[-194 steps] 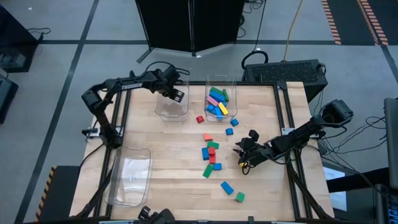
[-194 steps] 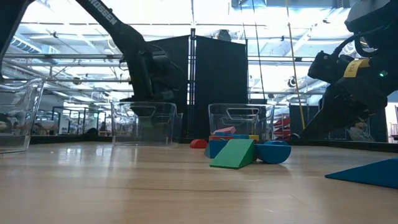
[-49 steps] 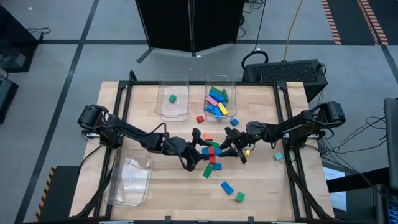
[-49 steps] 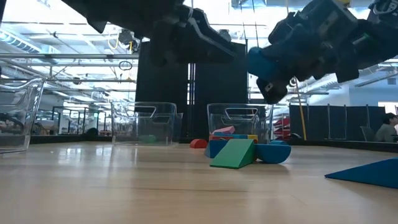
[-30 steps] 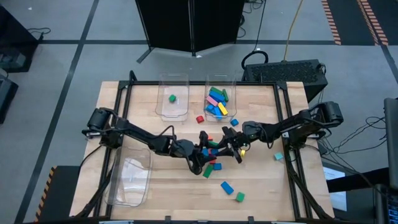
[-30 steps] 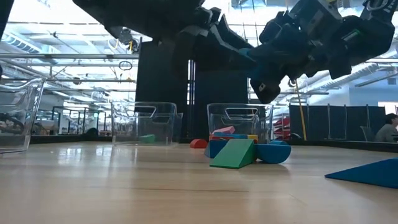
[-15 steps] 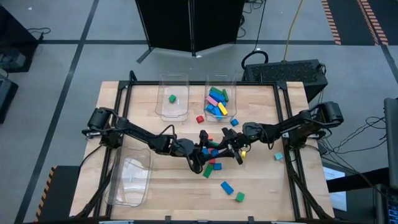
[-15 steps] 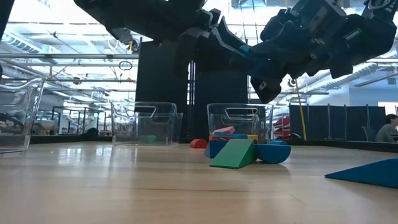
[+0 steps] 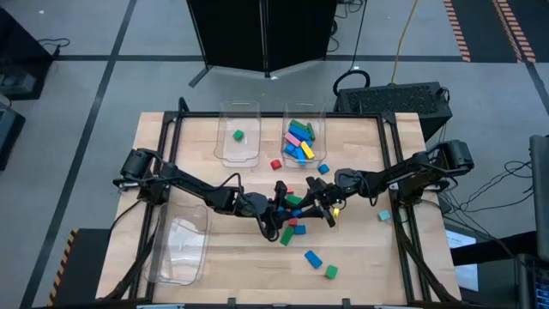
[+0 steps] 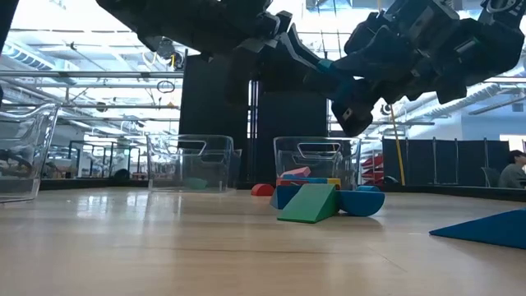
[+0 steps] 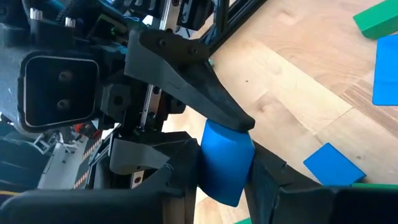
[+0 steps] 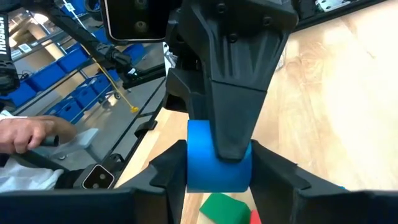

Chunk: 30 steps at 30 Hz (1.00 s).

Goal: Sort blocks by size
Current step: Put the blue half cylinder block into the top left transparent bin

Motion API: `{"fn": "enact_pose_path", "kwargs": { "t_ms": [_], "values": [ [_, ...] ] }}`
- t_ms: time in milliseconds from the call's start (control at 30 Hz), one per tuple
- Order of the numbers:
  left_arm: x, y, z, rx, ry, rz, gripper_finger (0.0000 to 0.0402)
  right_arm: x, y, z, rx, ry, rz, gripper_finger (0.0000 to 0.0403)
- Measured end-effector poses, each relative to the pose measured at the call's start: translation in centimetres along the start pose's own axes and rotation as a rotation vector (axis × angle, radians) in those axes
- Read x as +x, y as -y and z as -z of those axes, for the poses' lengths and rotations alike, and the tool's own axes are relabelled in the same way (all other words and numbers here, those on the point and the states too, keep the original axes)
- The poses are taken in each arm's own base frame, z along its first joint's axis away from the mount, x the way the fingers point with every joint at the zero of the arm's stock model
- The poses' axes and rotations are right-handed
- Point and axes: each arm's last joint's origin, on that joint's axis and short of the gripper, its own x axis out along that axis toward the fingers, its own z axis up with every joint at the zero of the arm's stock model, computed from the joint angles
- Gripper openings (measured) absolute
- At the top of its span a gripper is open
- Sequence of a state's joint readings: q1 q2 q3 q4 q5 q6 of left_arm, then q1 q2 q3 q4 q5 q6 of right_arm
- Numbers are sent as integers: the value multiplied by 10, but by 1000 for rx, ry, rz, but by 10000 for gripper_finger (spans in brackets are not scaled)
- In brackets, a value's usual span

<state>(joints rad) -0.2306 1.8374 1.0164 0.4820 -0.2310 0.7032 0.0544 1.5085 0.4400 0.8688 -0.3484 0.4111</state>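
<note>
A blue block (image 11: 225, 158) hangs in mid-air over the middle of the table, with both grippers shut on it. My left gripper (image 9: 281, 209) reaches in from the table's left and my right gripper (image 9: 310, 204) from the right, so they meet tip to tip. The low view shows a bit of the block (image 10: 325, 67) between the two dark hands, well above the wood. Under them lie loose red, green and blue blocks (image 9: 292, 225). My left gripper pinches the blue block by two opposite sides (image 11: 208, 171) between its two fingers. It comes nearly level from the table's left. The block is lifted clear of the table. My right gripper pinches the same block by its other pair of sides (image 12: 198, 165), coming nearly level from the table's right. One left finger (image 12: 239, 93) lies over the block's face between my right fingers. The block hangs clear of the table.
Two clear bins stand at the far edge: one (image 9: 238, 154) with a single green block, one (image 9: 302, 160) with several coloured blocks. A third clear bin (image 9: 178, 253) lies near left. Loose blocks (image 9: 312, 258) dot the near right; a cyan one (image 9: 383, 216) lies by the right edge.
My left arm has moved in from the far left bin to the table's middle, and my right arm has risen. My left gripper's fingers have drawn in onto the blue block that my right gripper holds up; the block has been lifted clear of the table.
</note>
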Motion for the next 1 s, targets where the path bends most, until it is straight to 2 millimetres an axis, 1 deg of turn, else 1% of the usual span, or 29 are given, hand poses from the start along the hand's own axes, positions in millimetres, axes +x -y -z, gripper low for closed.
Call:
{"fn": "enact_pose_path", "kwargs": {
  "t_ms": [167, 267, 367, 467, 567, 767, 867, 1000],
  "values": [
    [-2, -1, -1, -72, -55, -80, 89, 0, 1, 0, -18, -1, 22, 181],
    [-3, -3, -2, -79, -67, -106, 89, 0, 1, 1, -27, -8, 18, 203],
    [-3, -3, -1, -94, -94, -126, 88, -1, 3, 0, 4, -4, 26, 218],
    [-10, -10, 1, -151, -154, -140, 88, -3, 6, 1, 45, -27, 46, 227],
    [-24, -25, 4, -214, -244, -163, 88, -6, 10, 3, 69, -70, 70, 232],
    [-56, -61, 9, -334, -331, -199, 88, -9, 14, 13, 82, -180, 122, 233],
    [-74, -79, 14, -385, -384, -221, 87, -10, 16, 18, 110, -227, 151, 233],
    [-96, -99, 28, -457, -478, -255, 87, -13, 21, 25, 138, -269, 268, 233]
  ]
}}
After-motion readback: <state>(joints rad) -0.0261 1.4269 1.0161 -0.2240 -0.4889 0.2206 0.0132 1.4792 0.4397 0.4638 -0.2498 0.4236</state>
